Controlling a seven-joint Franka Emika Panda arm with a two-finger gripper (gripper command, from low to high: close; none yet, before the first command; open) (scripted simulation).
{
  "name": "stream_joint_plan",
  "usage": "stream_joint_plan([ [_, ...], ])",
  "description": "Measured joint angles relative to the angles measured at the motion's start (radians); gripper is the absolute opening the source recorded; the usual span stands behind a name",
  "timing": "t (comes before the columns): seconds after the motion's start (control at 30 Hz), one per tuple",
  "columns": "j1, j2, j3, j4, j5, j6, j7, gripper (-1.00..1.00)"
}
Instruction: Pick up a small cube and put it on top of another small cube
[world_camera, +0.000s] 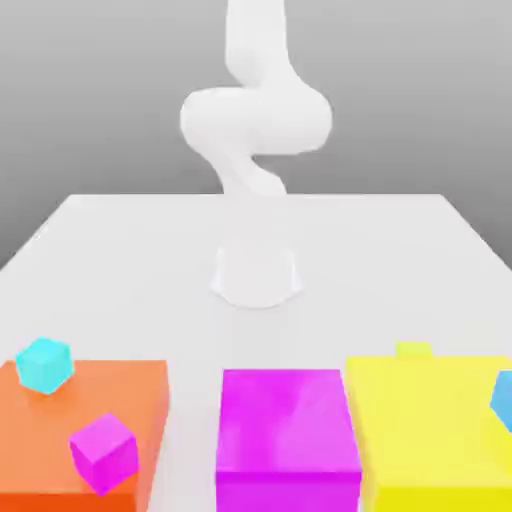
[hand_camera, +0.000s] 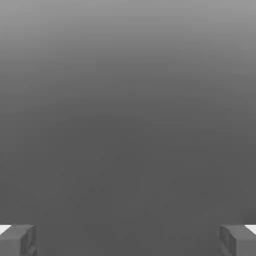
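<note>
A small lime-yellow cube (world_camera: 413, 349) peeks out from behind the big yellow block (world_camera: 435, 430) at the exterior view's right. A small cyan cube (world_camera: 44, 364) and a small magenta cube (world_camera: 103, 451) rest on the orange block (world_camera: 120, 395) at the left. Another small blue cube (world_camera: 503, 398) sits on the yellow block at the right edge. In the hand view my gripper (hand_camera: 128, 240) is open, its two grey fingertips (hand_camera: 20, 240) wide apart with nothing between them, facing plain grey background.
A large magenta block (world_camera: 287, 435) stands between the orange and yellow blocks at the front. The white arm (world_camera: 255, 120) rises from its base (world_camera: 256, 275) at the middle of the white table (world_camera: 120, 250).
</note>
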Motion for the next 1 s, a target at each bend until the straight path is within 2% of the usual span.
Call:
stream_joint_plan([
  [1.0, 0.589, 0.454, -0.166, -0.324, -0.053, 0.324, -1.275, 0.00],
])
